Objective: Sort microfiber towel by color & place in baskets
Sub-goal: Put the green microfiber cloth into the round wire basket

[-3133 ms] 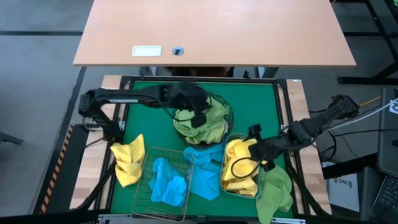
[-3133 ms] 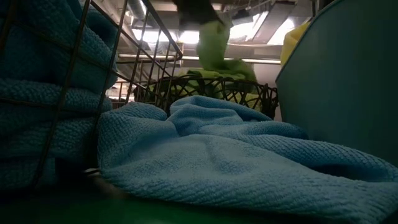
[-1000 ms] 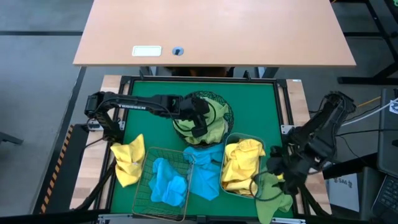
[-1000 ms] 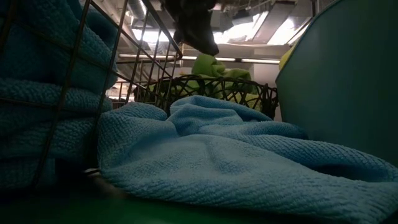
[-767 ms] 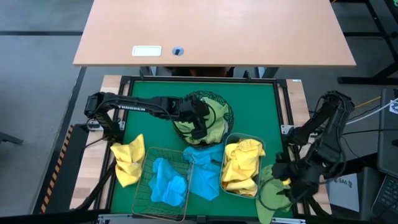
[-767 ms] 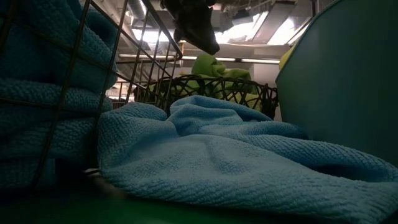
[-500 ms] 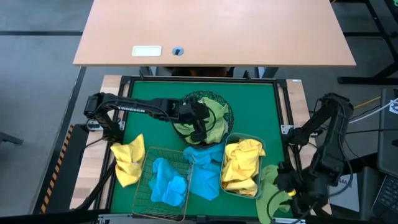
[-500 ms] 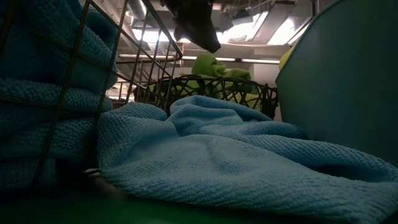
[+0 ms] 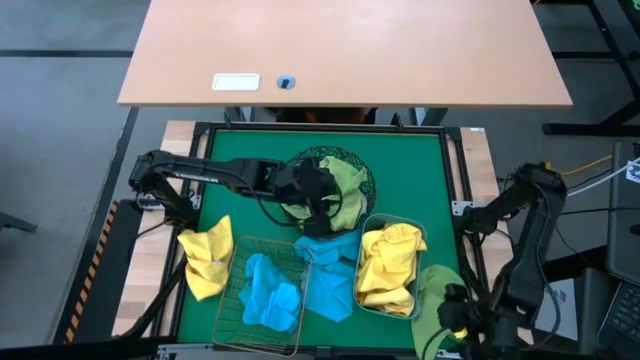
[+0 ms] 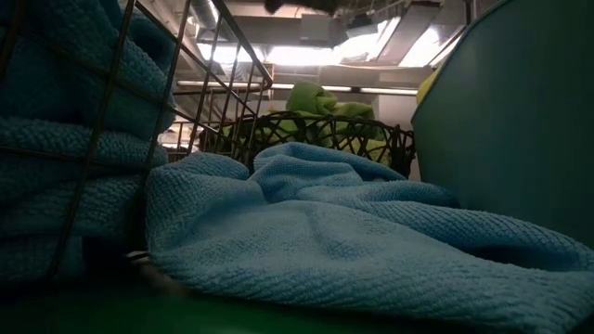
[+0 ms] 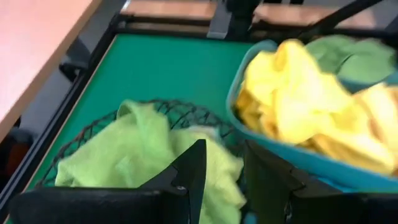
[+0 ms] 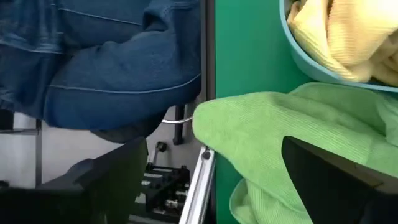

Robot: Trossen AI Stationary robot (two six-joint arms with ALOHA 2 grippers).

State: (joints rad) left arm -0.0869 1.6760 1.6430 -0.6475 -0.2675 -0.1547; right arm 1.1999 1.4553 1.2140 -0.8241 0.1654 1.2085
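My left gripper (image 9: 318, 205) hangs open and empty above the near side of the round black mesh bowl (image 9: 330, 185), which holds light green towels (image 11: 137, 155). My right gripper (image 9: 455, 318) stands open, its fingers wide apart over a green towel (image 12: 280, 130). That towel lies at the table's near right corner, with its edge over the table frame. The bluish tub (image 9: 390, 270) holds yellow towels (image 11: 298, 99). The copper wire basket (image 9: 262, 295) holds a blue towel. Another blue towel (image 10: 325, 241) lies on the mat between basket and tub.
A yellow towel (image 9: 207, 258) lies on the mat's left edge beside the copper basket. A person's leg in blue jeans (image 12: 118, 62) shows just beyond the table's near right corner. A light wooden desk (image 9: 340, 50) stands past the far edge.
My right gripper has swung toward the table's near edge and sunk, staying open, from beside the tub to over the green towel at the near right corner. My left gripper has opened partway and shifted a little above the black bowl, staying at the same height. The light green towel that hung from it now lies in the bowl.
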